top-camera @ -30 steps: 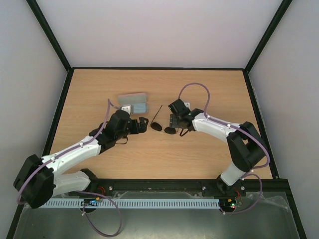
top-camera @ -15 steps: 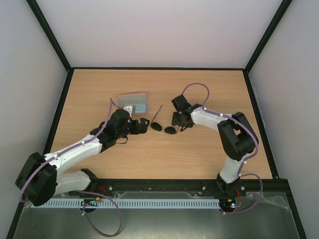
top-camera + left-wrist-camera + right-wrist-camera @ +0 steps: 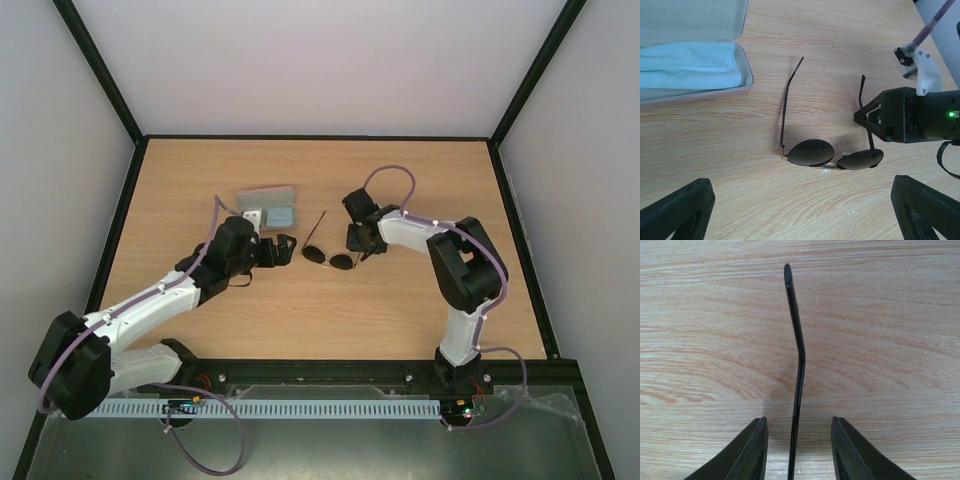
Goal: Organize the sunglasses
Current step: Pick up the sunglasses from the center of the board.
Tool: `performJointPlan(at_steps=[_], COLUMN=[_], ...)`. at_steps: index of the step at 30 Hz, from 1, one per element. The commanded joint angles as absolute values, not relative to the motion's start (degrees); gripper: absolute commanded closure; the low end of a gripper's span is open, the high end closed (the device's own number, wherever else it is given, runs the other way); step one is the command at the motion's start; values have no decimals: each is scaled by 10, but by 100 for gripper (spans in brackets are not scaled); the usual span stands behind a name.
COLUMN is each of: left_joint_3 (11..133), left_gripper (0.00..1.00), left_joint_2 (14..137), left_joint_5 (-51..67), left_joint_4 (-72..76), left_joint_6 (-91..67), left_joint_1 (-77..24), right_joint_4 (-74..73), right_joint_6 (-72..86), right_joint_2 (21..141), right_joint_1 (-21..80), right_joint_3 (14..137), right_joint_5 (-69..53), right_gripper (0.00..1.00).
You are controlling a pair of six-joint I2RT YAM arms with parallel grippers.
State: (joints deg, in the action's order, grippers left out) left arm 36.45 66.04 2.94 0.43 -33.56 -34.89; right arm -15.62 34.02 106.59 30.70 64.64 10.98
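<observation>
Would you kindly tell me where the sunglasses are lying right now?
In the top view, the sunglasses lie on the table, between the left end effector and the right end effector, which straddles one temple arm.

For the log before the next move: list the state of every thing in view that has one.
sunglasses: unfolded, both arms out.
case: open.
cloth: lying inside the case.
left tool: open, holding nothing.
right tool: open, straddling one temple arm, gaps on both sides.
</observation>
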Motion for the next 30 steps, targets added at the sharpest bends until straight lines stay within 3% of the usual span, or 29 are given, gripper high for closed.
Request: performJointPlan(at_steps=[1, 3, 6, 10, 20, 30], left_joint_3=[360, 362, 370, 374, 359, 348], left_gripper=[0, 0, 1, 0, 1, 3], left_joint_2=[660, 666, 677, 683, 694, 728], left_joint_5=[41, 42, 45, 43, 14, -18], left_joint_4=[4, 6, 5, 4, -4, -20], left_joint_6=[-328, -328, -325, -326, -330, -327], left_joint_1=[-344, -344, -344, -343, -342, -342], right_joint_4=[-197, -199, -201, -200, -168, -188], right_joint_6=[332, 331, 329, 326, 297, 323], right_joint_2=[1084, 1085, 1082, 1057, 919, 804], right_joint_1=[303, 302, 301, 301, 324, 462], right_joint_3=[660, 658, 657, 644, 559, 519], right_joint_5=[127, 129, 132, 134, 94, 125], right_gripper=[69, 74, 89, 98, 99, 99])
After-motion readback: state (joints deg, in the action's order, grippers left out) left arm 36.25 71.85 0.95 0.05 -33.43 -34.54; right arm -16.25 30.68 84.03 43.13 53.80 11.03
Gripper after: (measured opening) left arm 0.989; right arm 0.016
